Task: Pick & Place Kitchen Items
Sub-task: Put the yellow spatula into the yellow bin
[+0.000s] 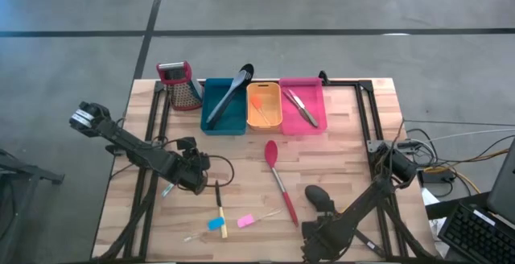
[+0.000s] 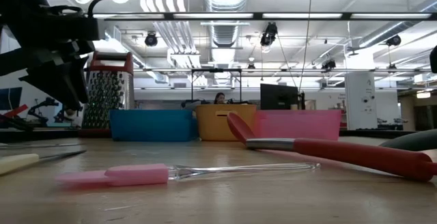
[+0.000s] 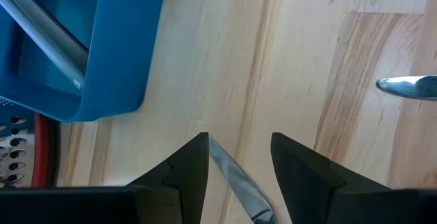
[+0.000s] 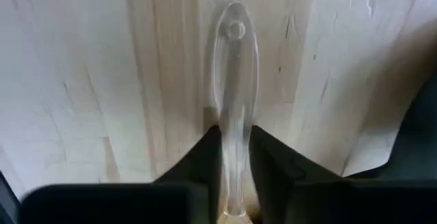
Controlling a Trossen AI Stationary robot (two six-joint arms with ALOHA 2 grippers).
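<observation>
My right gripper (image 4: 235,138) is near the table's front edge, right of centre (image 1: 310,233), pointing down. It is shut on a clear plastic utensil handle (image 4: 235,67) that lies on the wood. My left gripper (image 3: 239,152) hangs open above the table's left half (image 1: 197,174). A slim metal blade (image 3: 229,173) shows between its fingers; whether it touches them I cannot tell. On the table lie a red spoon (image 1: 280,179), a dark grey spoon (image 1: 318,195), a pink spatula (image 1: 245,220) and a cream-handled tool (image 1: 217,195). My right gripper pinches the clear handle by its two long sides (image 4: 235,118), between the two fingers. The fingers come from above and lie across the handle. The handle's rounded end with a small hole (image 4: 235,27) reaches past the fingers and rests on the table.
Along the far edge stand a metal grater with a red top (image 1: 181,83) and teal (image 1: 211,121), orange (image 1: 264,123) and pink (image 1: 315,95) bins, the teal and pink ones holding utensils. A small blue piece lies near the front. Black frame rails run down both table sides.
</observation>
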